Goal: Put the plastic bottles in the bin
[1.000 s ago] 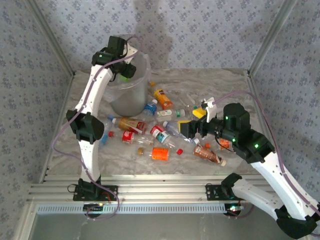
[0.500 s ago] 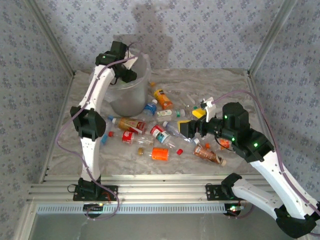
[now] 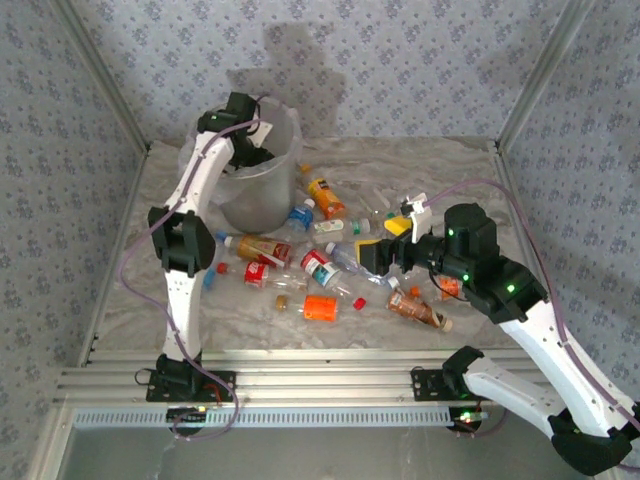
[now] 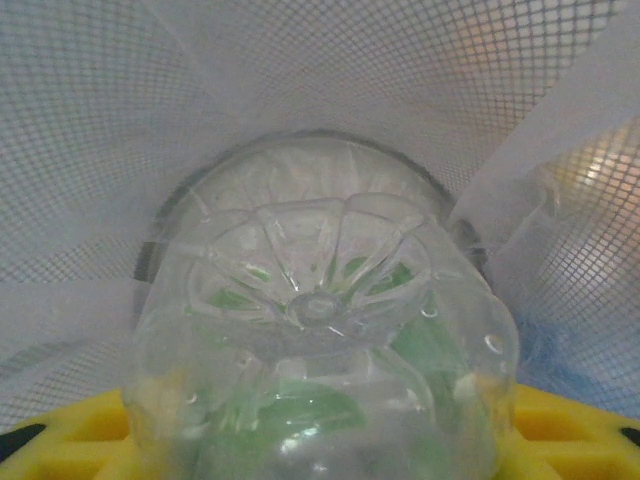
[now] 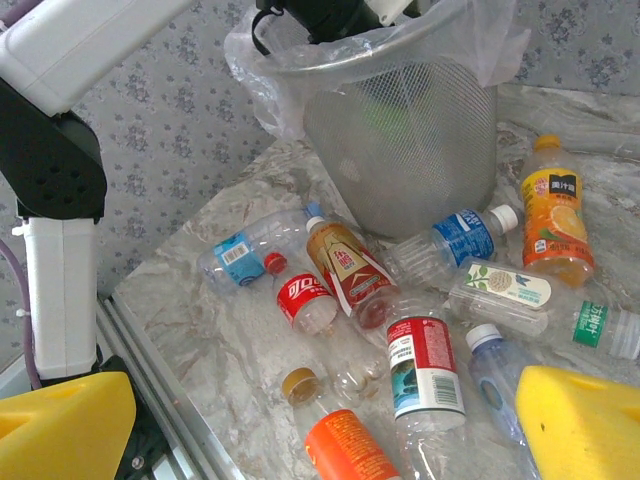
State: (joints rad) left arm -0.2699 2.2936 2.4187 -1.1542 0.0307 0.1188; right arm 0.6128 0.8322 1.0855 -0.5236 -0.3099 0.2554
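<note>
Clear bottle [image 4: 320,330] is sitting between left gripper [image 3: 249,152] fingers below bin [image 3: 256,202] rim, hold unclear; right gripper [image 3: 373,256] is hovering spread over crowded bottles [image 5: 425,365].

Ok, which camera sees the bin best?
The right wrist view: the bin stands nearly whole, mesh wall and bag-lined rim plain. The top external view shows it small, partly hidden by the left arm. The left wrist view looks into it, past a clear bottle.
</note>
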